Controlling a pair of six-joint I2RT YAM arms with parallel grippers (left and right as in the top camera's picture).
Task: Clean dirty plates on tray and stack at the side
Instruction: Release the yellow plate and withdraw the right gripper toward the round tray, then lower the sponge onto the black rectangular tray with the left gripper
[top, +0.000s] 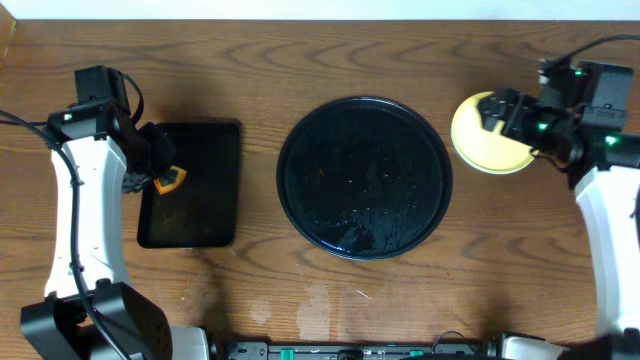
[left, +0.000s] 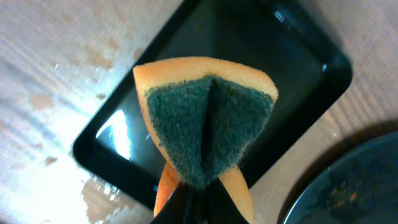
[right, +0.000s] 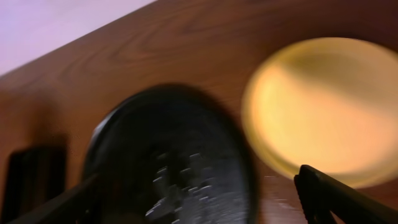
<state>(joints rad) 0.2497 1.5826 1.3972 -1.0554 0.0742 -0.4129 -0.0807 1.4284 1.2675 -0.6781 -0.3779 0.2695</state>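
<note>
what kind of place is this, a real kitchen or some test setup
Probably a robot test bench staged for dishwashing, not a kitchen: a white robot arm at each side of a brown wood-grain table, a large round glossy black tray, and an orange sponge with green scouring face.

We are getting a smeared right wrist view — plate (right: 317, 112) and tray (right: 168, 162) are showing only soft outlines. Overhead, the right gripper (top: 495, 112) is covering the plate's rim — the left gripper is hiding most of the sponge.
</note>
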